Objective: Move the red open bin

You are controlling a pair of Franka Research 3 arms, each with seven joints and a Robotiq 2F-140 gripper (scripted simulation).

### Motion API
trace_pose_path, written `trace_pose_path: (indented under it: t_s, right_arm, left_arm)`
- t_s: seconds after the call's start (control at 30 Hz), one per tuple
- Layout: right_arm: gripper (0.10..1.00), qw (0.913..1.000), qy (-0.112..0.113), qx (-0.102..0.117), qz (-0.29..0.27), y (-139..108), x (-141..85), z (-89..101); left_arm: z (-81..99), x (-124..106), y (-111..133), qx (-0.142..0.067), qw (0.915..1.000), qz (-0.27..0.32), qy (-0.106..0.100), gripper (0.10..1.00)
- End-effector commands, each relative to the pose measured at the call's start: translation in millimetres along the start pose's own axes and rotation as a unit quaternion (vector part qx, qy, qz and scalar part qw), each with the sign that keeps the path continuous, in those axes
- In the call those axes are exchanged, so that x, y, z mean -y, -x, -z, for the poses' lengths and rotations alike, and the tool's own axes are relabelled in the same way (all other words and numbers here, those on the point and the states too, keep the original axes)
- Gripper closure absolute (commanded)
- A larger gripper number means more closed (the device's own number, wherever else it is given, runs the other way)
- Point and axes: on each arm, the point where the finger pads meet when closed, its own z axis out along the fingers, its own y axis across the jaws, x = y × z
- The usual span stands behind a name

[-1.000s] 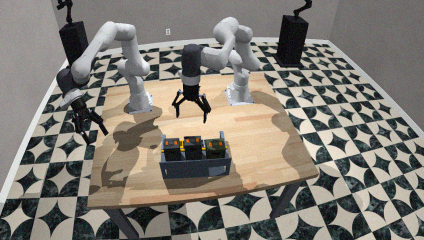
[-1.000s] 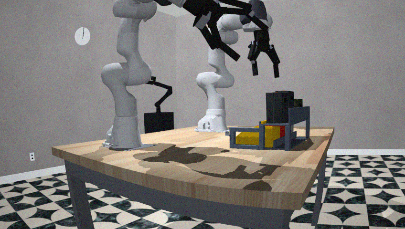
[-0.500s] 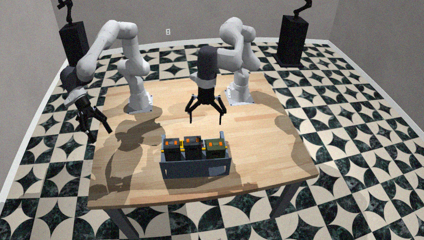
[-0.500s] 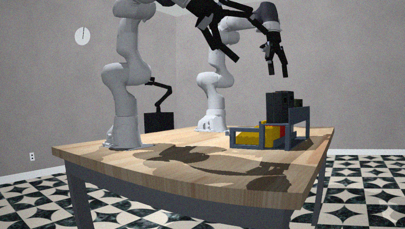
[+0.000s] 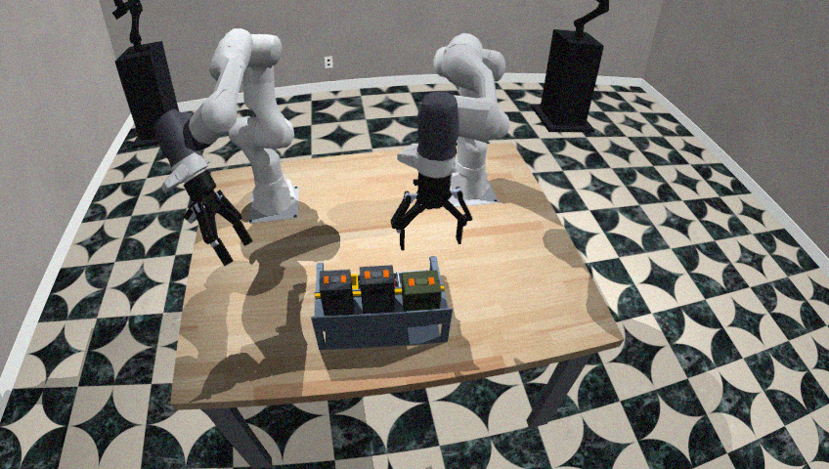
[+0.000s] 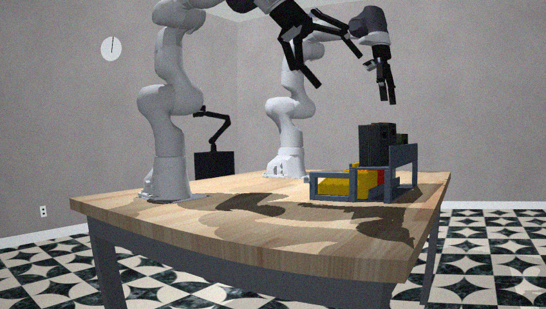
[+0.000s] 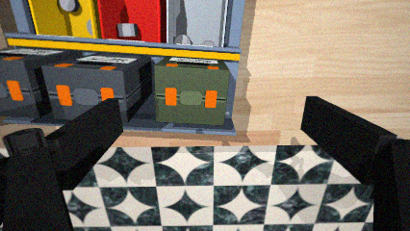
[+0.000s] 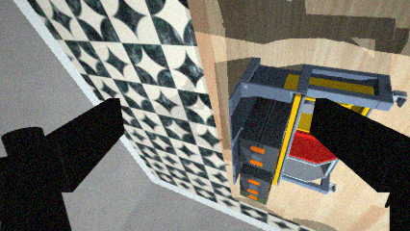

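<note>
Red bin (image 7: 135, 14) (image 8: 313, 146) is on the shelf (image 5: 380, 331) (image 6: 403, 154) (image 7: 218, 131) (image 8: 269, 89), below the left gripper (image 5: 430, 245) (image 6: 387, 102) (image 7: 212, 114), not touching it. It sits between yellow bin (image 6: 337, 187) (image 7: 53, 21) (image 8: 304, 126) and grey bin (image 7: 204, 24) (image 8: 305, 169). Small grey part visible in the red one.

Left gripper: fingers wide apart, nothing between them, up in the air above the shelf.

Right gripper (image 5: 237, 252) (image 6: 339, 71) (image 8: 217, 111): also spread wide, nothing held, off to the yellow-bin side of the shelf, tilted, well apart from the bins.

Also below the left gripper, across the yellow rail (image 5: 318, 295) (image 7: 144, 50) (image 8: 287, 144) from the bins: green case (image 5: 421, 296) (image 6: 402, 138) (image 7: 192, 113) (image 8: 264, 193) and two dark cases (image 5: 376, 296) (image 6: 371, 145) (image 7: 87, 79) (image 8: 265, 120), orange latches. Shelf stands on the wooden surface (image 5: 523, 290) (image 6: 268, 237) (image 7: 327, 48) (image 8: 371, 192), lower than both grippers.

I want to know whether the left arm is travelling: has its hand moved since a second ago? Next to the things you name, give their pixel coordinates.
Yes. In the top view, the left hand (image 5: 430, 245) (image 6: 387, 102) (image 7: 212, 114) went rightward, from left of the green case (image 5: 421, 297) (image 6: 402, 138) (image 7: 192, 113) (image 8: 263, 194) to roughly in line with it.
</note>
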Motion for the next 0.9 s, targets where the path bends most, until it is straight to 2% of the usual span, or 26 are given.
trace_pose_path:
  t_s: [0.0, 0.07, 0.1, 0.4, 0.57, 0.63, 0.67, 0.87]
  right_arm:
    - [0.098, 0.9976, 0.031, -0.039, -0.049, 36, -22, -7.9]
    - [0.098, 0.9976, 0.031, -0.039, -0.049, 36, -22, -7.9]
    - [0.098, 0.997, 0.038, -0.047, -0.047, 47, -29, -10.4]
    - [0.098, 0.987, 0.109, -0.115, -0.028, 149, -91, -35.2]
    - [0.098, 0.987, 0.109, -0.115, -0.028, 149, -91, -35.2]
    - [0.098, 0.987, 0.109, -0.115, -0.028, 149, -91, -35.2]
    - [0.098, 0.987, 0.109, -0.115, -0.028, 149, -91, -35.2]
    - [0.098, 0.987, 0.109, -0.115, -0.028, 149, -91, -35.2]
  left_arm:
    - [2.0, -16, 5, -0.003, 0.9988, 0.05, 0.0, 0.098]
    - [2.0, -16, 5, -0.003, 0.9988, 0.05, 0.0, 0.098]
    - [2.9, -30, 10, -0.003, 0.9975, 0.07, 0.0, 0.098]
    - [5.8, -73, 24, -0.003, 0.9908, 0.136, 0.003, 0.098]
    - [7.6, -98, 31, -0.003, 0.9849, 0.173, 0.004, 0.098]
    - [7.6, -98, 31, -0.003, 0.9849, 0.173, 0.004, 0.098]
    - [8.6, -112, 34, -0.003, 0.9812, 0.193, 0.005, 0.098]
    - [10.6, -140, 40, -0.003, 0.9721, 0.235, 0.006, 0.098]
